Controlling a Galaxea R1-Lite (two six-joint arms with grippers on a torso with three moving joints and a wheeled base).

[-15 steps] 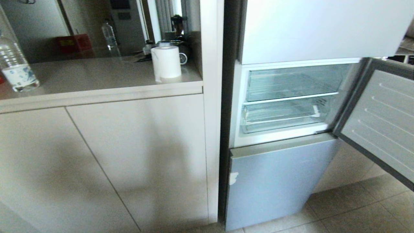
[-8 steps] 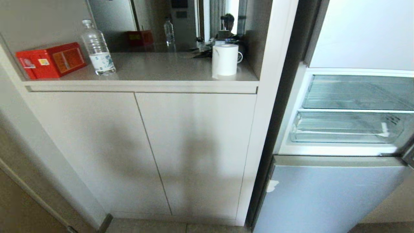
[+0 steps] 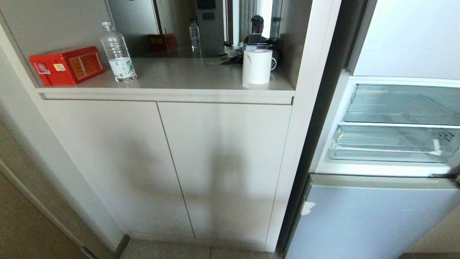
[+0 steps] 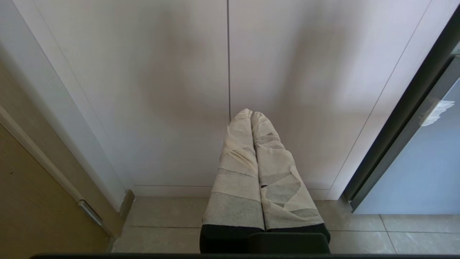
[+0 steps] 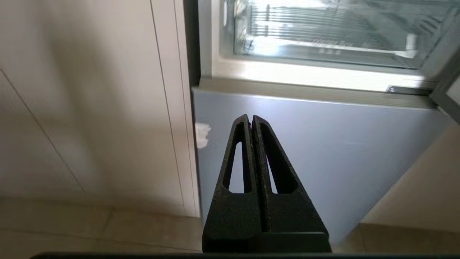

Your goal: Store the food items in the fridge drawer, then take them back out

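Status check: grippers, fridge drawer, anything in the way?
Left gripper shut, right gripper shut, both empty. Fridge drawer pushed in, no food visible. Nothing blocking it.

Tin (image 3: 67, 65), bottle (image 3: 118, 53), paper roll (image 3: 257, 67) on counter (image 3: 187, 77) — fridge drawer (image 3: 391, 144) to its right.

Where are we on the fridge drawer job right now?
Done: the fridge compartment stands open, exposing the fridge drawer, which looks empty. In hand: nothing; the left gripper and right gripper are both shut and empty, the left facing the cabinet doors, the right facing the fridge's lower door. Left: no food is visible, so finding, storing and retrieving all remain.
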